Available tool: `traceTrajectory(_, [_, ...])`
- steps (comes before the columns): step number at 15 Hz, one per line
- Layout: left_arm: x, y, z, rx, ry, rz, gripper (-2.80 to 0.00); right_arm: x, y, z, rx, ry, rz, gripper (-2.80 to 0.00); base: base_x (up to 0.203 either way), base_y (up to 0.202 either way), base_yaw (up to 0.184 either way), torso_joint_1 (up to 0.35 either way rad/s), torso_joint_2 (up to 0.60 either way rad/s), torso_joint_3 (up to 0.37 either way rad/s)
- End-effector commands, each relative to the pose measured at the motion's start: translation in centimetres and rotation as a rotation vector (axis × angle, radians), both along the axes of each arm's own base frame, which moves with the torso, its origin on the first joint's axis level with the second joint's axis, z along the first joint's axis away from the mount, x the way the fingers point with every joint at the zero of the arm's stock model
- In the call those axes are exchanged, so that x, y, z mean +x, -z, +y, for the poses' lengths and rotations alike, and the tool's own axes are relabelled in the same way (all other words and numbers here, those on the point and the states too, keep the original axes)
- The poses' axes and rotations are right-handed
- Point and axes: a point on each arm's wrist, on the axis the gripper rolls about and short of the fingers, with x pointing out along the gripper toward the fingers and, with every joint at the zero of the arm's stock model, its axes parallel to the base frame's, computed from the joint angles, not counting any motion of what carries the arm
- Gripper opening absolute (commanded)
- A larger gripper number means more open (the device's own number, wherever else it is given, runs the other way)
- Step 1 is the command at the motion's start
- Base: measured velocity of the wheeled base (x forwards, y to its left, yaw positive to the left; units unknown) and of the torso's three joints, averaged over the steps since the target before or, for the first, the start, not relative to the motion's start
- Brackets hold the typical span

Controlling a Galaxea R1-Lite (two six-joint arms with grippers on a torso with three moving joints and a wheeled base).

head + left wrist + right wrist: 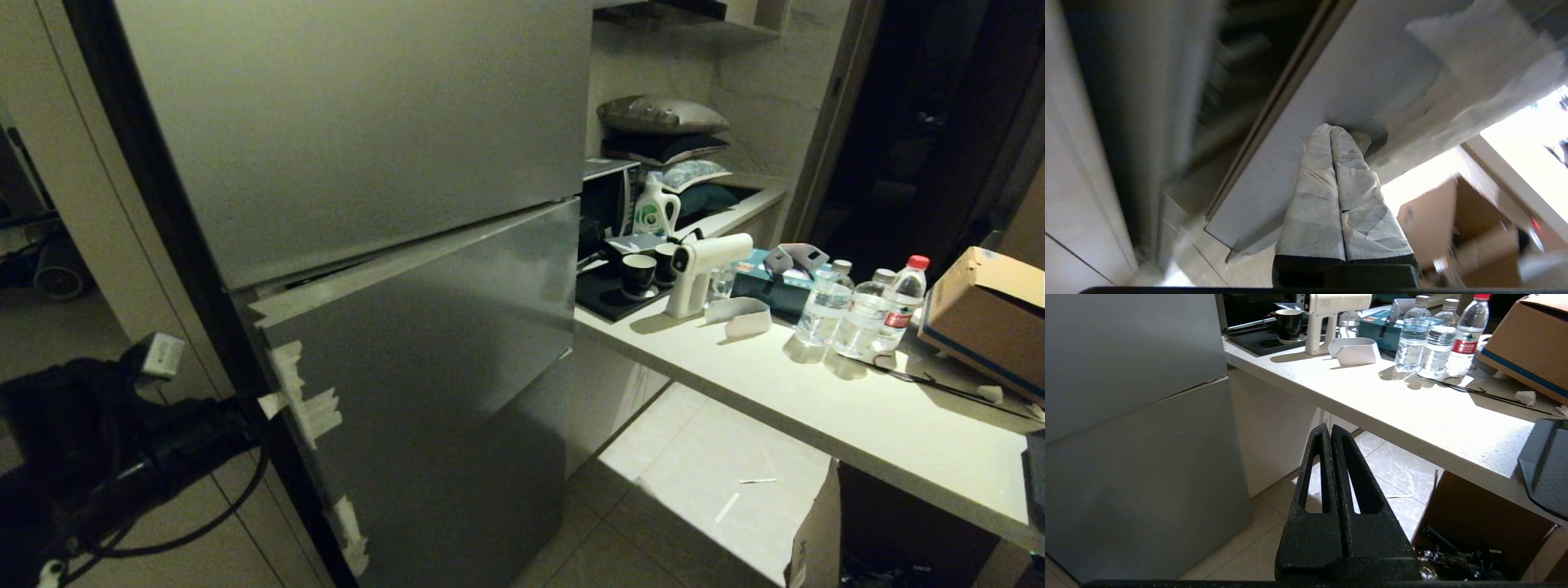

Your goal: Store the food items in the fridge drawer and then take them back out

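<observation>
Stainless-grey panels make up the fridge: the upper door (351, 122) is seen flush, while the lower door (416, 367) is seen slightly ajar, with white tape (314, 408) along its leading edge. No fridge drawer is visible in any view; it is judged to lie behind the lower door, and no food items can be identified.

At that taped edge the left gripper (1331, 130) is found, its cloth-wrapped fingers (1316, 179) pressed together with nothing between them and their tips set against the door's side face, just beside the tape (1474, 77). A dark gap into the interior (1241, 81) is seen alongside. In the head view the left arm (163, 449) is seen low on the left, reaching to the same edge.

The right gripper (1329, 430) is seen clenched and empty, held apart from the fridge above the tiled floor (1384, 465), near the counter (1412, 412) bearing water bottles (1433, 339), a white spray gun (1327, 318) and a cardboard box (1523, 347).

Door opening is judged to be the step in hand. A slip is the main risk: closed, padded tips offer no hook, so the door could fall shut. The tape could also be snagged or peeled. A wide swing could bring the door against the counter.
</observation>
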Motion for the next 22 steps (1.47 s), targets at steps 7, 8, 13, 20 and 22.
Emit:
traceTrajectory(7, [-7.5,-1.8,-4.7,0.037,0.259,-0.111,-2.8,0.1,0.5,0.0,0.0,-0.001,0.017,-2.8,0.0,0.0,0.0,0.0,0.0,0.0])
traceTrajectory(8, [-8.6,-2.1,-5.4,0.03,0.312,-0.136,-2.8,0.1,0.5,0.0,0.0,-0.001,0.017,-2.8,0.0,0.0,0.0,0.0,0.0,0.0])
traceTrajectory(13, [-12.0,-2.6,-6.7,0.014,0.42,-0.199,-2.8,0.1,0.5,0.0,0.0,-0.001,0.017,-2.8,0.0,0.0,0.0,0.0,0.0,0.0])
traceTrajectory(20, [-10.9,-5.6,-4.8,0.095,0.068,-0.282,-2.8,0.1,0.5,0.0,0.0,-0.001,0.017,-2.8,0.0,0.0,0.0,0.0,0.0,0.0])
traceTrajectory(22, [-9.7,-6.1,-5.1,0.107,0.051,-0.248,-2.8,0.2,0.5,0.0,0.0,-0.001,0.019,-2.8,0.0,0.0,0.0,0.0,0.0,0.0])
